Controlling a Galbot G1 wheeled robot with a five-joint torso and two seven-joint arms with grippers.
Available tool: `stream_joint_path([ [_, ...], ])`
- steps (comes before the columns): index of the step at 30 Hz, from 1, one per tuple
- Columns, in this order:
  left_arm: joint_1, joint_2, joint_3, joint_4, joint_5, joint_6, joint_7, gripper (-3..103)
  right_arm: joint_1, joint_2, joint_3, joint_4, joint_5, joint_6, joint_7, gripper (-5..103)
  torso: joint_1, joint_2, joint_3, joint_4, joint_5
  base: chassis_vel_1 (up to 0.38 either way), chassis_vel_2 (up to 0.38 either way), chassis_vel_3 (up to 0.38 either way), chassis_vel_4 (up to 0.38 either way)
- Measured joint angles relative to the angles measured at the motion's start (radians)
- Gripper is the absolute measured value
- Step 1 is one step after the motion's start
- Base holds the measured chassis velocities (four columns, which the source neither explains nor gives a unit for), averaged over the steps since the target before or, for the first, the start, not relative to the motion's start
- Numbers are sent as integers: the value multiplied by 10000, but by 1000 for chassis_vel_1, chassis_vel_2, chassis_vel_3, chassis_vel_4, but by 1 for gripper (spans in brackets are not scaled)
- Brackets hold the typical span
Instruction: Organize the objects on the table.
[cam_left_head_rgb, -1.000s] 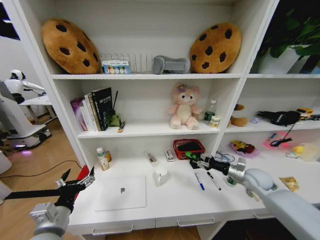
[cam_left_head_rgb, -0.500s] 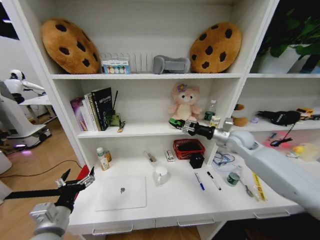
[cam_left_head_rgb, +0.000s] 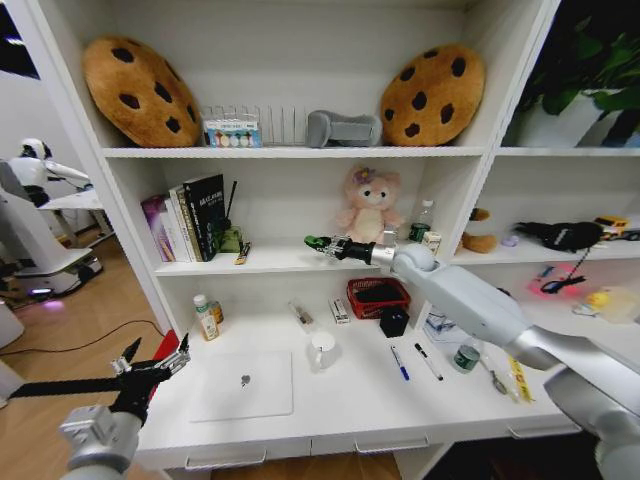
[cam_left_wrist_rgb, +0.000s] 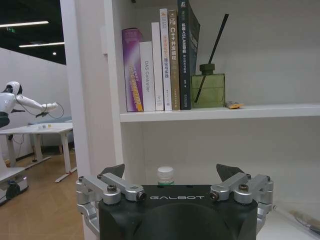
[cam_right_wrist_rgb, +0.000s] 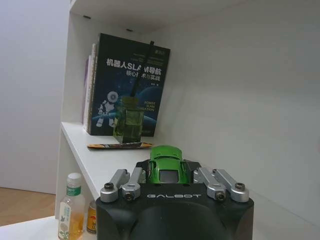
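My right gripper (cam_left_head_rgb: 318, 243) is shut on the tiny green toy car (cam_right_wrist_rgb: 167, 166) and holds it just above the middle shelf, left of the pink bear (cam_left_head_rgb: 370, 212). On the white table (cam_left_head_rgb: 330, 412) lie a silver laptop (cam_left_head_rgb: 243, 385), a white mug (cam_left_head_rgb: 322, 349), a blue pen (cam_left_head_rgb: 399, 362), a black pen (cam_left_head_rgb: 428, 361) and a small green can (cam_left_head_rgb: 465, 357). My left gripper (cam_left_head_rgb: 150, 365) hangs open and empty off the table's left end, its fingers (cam_left_wrist_rgb: 114, 171) spread wide.
Books (cam_left_head_rgb: 190, 217) and a green diffuser bottle (cam_right_wrist_rgb: 128, 123) stand on the middle shelf ahead of the car. A red basket (cam_left_head_rgb: 377, 296), a black cube (cam_left_head_rgb: 394, 321) and small bottles (cam_left_head_rgb: 206, 318) sit at the table's back. Cookie cushions (cam_left_head_rgb: 140, 90) fill the top shelf.
The right arm has risen from the table with the green car and swung left along the middle shelf. The left arm has stayed still.
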Motion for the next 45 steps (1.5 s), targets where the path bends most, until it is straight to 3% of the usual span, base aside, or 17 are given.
stream_joint_path([
  [5,0,0,0,-1,0,0,-2,100,670,784,-705,-1472,-78,124,-147,36,0,0,0,0,2,0,0,0,0],
  [9,0,0,0,-1,0,0,-3,100,802,991,-894,-1656,-95,157,-200,36,1,-1,0,1,3,0,0,0,0],
  [43,1,0,0,-1,0,-1,-7,100,800,1505,-1340,-1902,-458,215,91,33,0,1,-1,0,4,0,0,0,0],
  [45,0,-1,0,-1,0,-1,-7,100,789,1372,-1339,-1797,-569,306,145,42,0,1,0,-1,3,0,0,0,0],
])
